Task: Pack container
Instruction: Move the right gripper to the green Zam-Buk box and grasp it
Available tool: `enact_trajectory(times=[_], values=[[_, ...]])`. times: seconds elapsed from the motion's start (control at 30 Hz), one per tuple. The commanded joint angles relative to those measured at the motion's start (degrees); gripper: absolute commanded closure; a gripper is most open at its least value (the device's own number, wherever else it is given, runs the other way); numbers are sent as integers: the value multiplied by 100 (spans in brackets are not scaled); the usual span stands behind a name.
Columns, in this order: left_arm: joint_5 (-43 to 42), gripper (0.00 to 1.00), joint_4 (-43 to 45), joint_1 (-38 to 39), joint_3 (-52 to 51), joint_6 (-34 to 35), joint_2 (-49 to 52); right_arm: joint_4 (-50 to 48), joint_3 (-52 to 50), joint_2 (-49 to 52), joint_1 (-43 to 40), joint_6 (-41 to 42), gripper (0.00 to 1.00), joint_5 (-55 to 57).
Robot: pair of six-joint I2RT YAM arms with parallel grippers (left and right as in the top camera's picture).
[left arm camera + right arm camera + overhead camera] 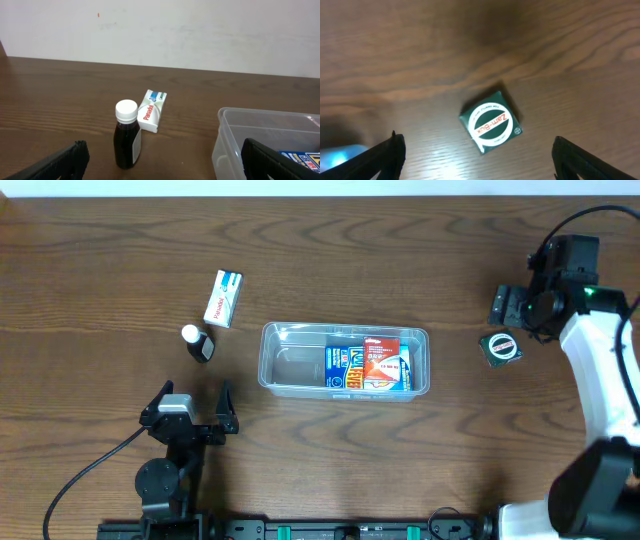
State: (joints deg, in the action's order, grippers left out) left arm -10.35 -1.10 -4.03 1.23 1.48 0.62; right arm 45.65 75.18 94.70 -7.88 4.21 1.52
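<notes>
Two boxes (370, 365) filled the right half of the container (285, 370) at table centre — right gripper (477, 155) spread over the green box (491, 123), likely to fetch it; left gripper (193, 402) spread, empty.

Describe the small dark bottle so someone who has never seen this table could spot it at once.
Find the clear plastic container in the middle of the wooden table, then look just off its left end. The bottle stands upright there, nearer the robot than a flat white Panadol box; it is the only dark thing with a round white cap.
</notes>
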Motion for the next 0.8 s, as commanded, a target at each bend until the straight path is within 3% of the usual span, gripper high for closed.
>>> enact_trajectory(times=[0.0,0.43,0.77], values=[[-101,2,-188,-28,-101,4,-33,-70,-46,400,-31,-662,4,-48],[-101,2,-188,-28,-101,4,-33,-199,-46,1294,-37,-1731,2,-35],[-101,2,-188,-28,-101,4,-33,-197,-48,1700,-66,-1707,5,162]])
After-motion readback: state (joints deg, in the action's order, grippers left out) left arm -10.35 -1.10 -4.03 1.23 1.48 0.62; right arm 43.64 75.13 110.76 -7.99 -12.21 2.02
